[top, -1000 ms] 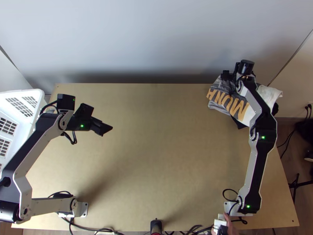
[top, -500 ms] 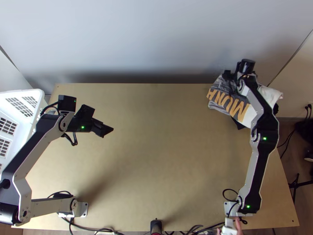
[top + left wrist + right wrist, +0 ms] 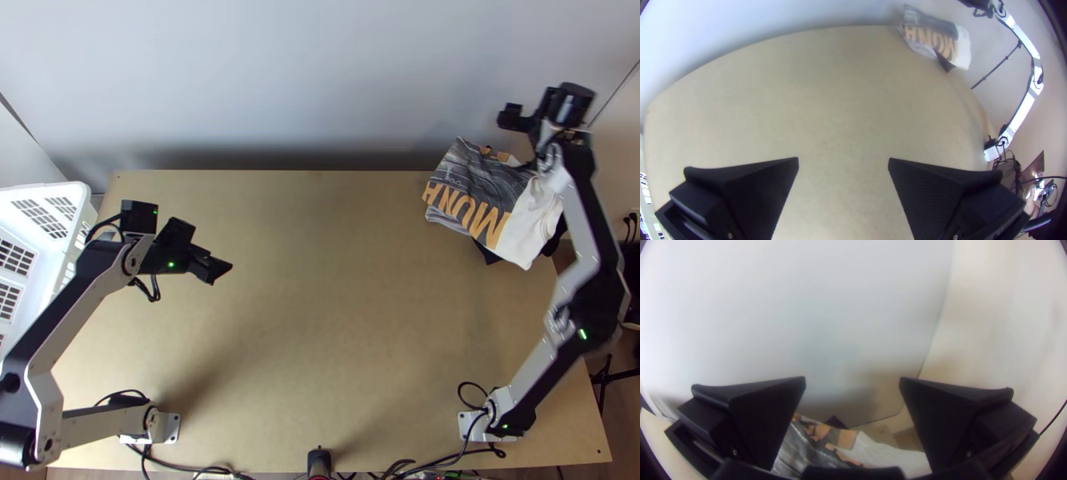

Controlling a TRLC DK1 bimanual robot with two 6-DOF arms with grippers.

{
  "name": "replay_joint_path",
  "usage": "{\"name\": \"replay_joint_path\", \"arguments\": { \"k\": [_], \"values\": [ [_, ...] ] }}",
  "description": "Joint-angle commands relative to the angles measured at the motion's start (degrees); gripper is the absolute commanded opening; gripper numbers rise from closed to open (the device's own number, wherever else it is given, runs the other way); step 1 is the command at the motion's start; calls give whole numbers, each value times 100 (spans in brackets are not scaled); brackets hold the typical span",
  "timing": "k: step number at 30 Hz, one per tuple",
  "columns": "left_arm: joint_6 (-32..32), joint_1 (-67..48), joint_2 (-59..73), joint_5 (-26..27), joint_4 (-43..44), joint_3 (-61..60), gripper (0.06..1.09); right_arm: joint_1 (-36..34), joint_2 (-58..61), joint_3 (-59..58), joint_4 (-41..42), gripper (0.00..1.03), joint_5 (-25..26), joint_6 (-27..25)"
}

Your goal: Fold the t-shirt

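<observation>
While the left black claw (image 3: 221, 273) and right black claw (image 3: 550, 106) gape, the grey-and-white cloth T-shirt (image 3: 484, 188) lies bunched at the light wooden bench's (image 3: 336, 320) far right corner.

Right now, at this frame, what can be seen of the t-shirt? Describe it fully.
The t-shirt lies in a compact, uneven bundle at the far right corner of the table. It looks like soft fabric: dark grey with pale streaks, large orange lettering across it, and a white portion toward the right. Pale grey layers show at its left edge, and black cloth pokes out beneath. How it is folded inside cannot be told. The right gripper, fingers open, is off it, raised high above.
</observation>
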Motion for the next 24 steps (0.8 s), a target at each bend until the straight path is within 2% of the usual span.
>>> {"name": "replay_joint_path", "arguments": {
  "k": [1, 4, 12, 19, 24],
  "values": [
    [7, 58, -494, -300, 159, -81, 104, -105, -2212, -1691, -225, 98, -85, 56],
    [7, 75, -881, -608, 528, -424, 104, -87, -3284, -2895, -67, 98, -120, 91],
    [-72, -302, -2955, -1698, 2330, -2366, 104, 449, -5842, -6068, 795, 98, -129, -23],
    [-54, -48, -4554, -1839, 2892, -3720, 104, 765, -7178, -8406, 1647, 98, -120, -419],
    [-72, 199, -5776, -1830, 2980, -4335, 104, 791, -7749, -9206, 2122, 98, -120, -489]
  ]
}}
